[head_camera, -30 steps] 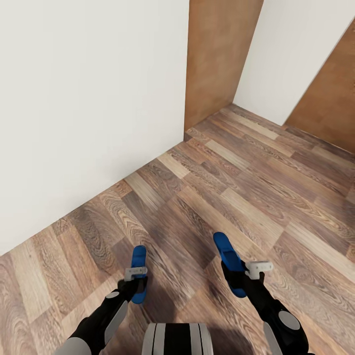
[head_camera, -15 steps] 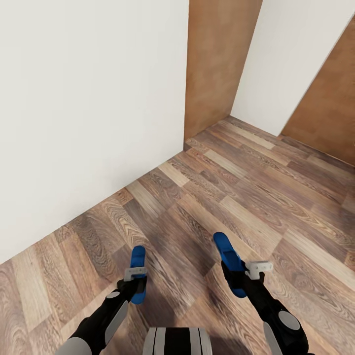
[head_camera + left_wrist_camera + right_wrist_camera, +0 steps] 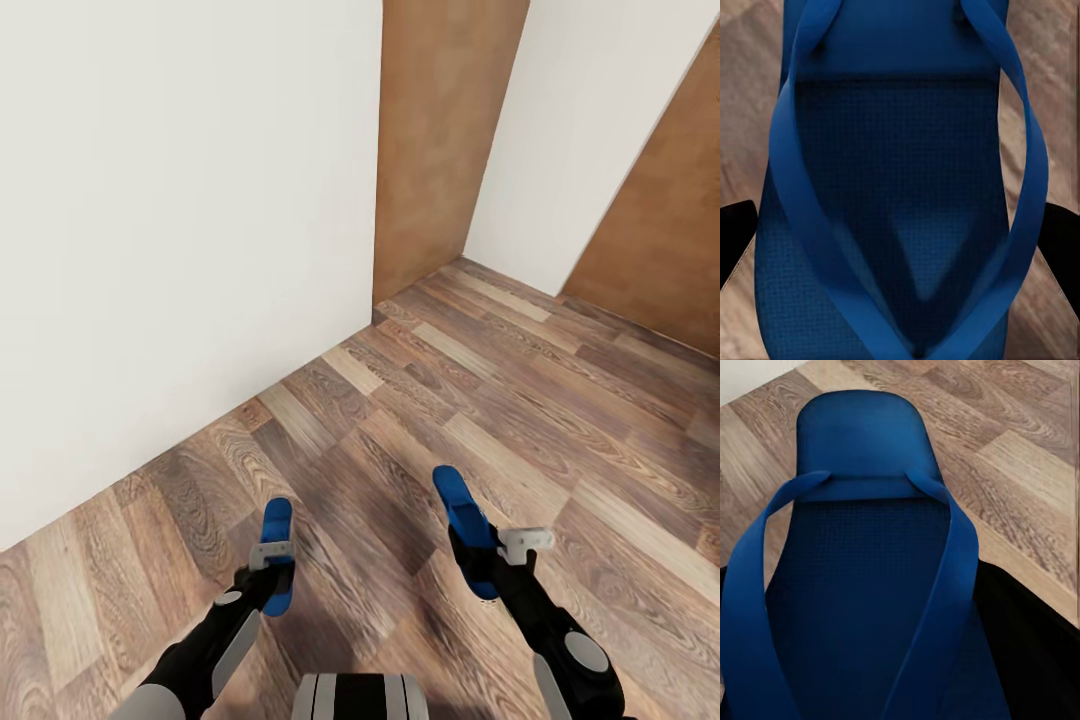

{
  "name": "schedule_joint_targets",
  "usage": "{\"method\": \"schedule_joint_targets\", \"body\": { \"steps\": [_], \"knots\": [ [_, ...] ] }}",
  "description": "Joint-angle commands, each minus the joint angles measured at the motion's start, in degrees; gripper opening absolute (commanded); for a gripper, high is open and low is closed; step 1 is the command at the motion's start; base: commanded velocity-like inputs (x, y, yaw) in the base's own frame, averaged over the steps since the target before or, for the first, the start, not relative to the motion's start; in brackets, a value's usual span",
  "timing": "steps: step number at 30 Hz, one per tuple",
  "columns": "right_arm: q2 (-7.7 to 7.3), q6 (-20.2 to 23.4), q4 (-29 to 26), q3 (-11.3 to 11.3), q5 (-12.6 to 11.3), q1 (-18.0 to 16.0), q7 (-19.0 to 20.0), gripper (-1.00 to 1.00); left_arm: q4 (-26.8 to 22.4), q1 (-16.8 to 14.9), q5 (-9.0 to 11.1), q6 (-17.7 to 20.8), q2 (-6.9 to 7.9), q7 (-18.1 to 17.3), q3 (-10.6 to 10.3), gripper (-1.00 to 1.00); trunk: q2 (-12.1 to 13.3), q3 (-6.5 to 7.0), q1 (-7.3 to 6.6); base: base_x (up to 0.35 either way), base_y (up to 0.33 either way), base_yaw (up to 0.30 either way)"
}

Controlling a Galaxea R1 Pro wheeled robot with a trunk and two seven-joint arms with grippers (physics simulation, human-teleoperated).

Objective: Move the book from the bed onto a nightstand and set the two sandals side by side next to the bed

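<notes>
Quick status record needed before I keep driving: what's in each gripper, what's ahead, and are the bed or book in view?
left gripper: shut on a blue sandal
right gripper: shut on the other blue sandal
sandal state: both carried above the wood floor, heels pointing forward
ahead: white wall at left, brown panel at the corner
bed, book: not in these views
</notes>
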Motion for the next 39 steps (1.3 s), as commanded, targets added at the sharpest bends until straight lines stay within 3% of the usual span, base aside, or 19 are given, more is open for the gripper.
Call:
{"method": "schedule_joint_targets", "body": {
  "steps": [1,39],
  "knots": [
    [-0.02,-0.8,0.0,0.1,-0.5,0.0,-0.1,-1.00,-0.1,0.0,0.6,0.2,0.10,0.5,-0.3,-1.00,0.0,0.19,-0.03,0.000,0.000,0.000],
    [0.04,-2.8,0.2,-0.1,-0.5,0.1,-0.4,-1.00,0.0,0.0,0.5,0.2,0.09,0.6,-0.3,-1.00,0.5,8.61,-1.01,0.000,0.000,0.000]
  ]
}}
